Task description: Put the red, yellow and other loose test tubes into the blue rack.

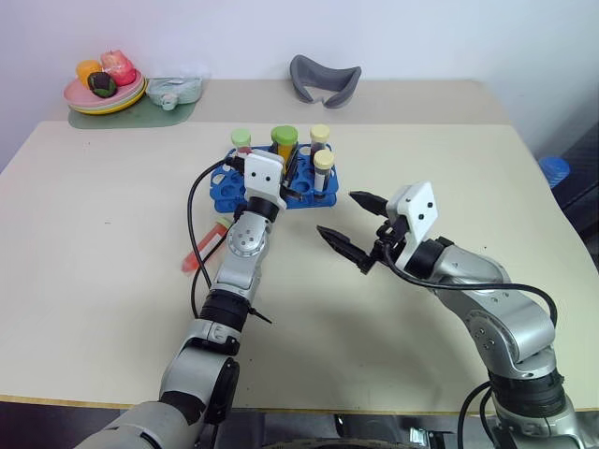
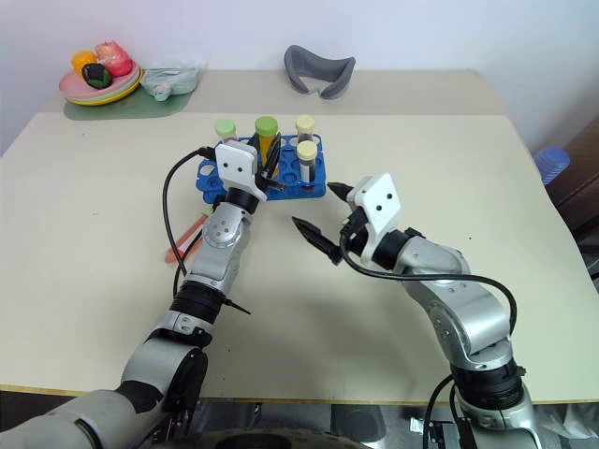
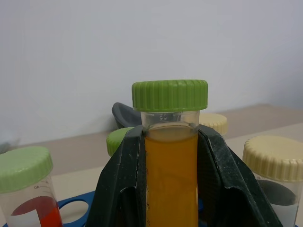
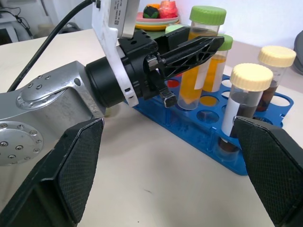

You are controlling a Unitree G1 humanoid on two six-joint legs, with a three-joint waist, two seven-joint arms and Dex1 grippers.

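The blue rack (image 1: 223, 193) stands at the table's middle back. My left gripper (image 1: 284, 171) is shut on a green-capped tube of yellow-orange liquid (image 3: 170, 161), held upright over the rack's holes; whether its foot sits in a hole I cannot tell. In the rack stand a green-capped tube with red liquid (image 1: 241, 141) and two cream-capped dark tubes (image 1: 324, 163). A red tube (image 1: 200, 249) lies on the table just left of my left forearm. My right gripper (image 1: 336, 212) is open, empty, in front of the rack and to its right.
At the back left a plate of toy fruit (image 1: 105, 94) and a clear container (image 1: 174, 91) rest on a green mat. A grey curved object (image 1: 324, 79) lies at the back centre. A blue object (image 1: 554, 170) stands beyond the table's right edge.
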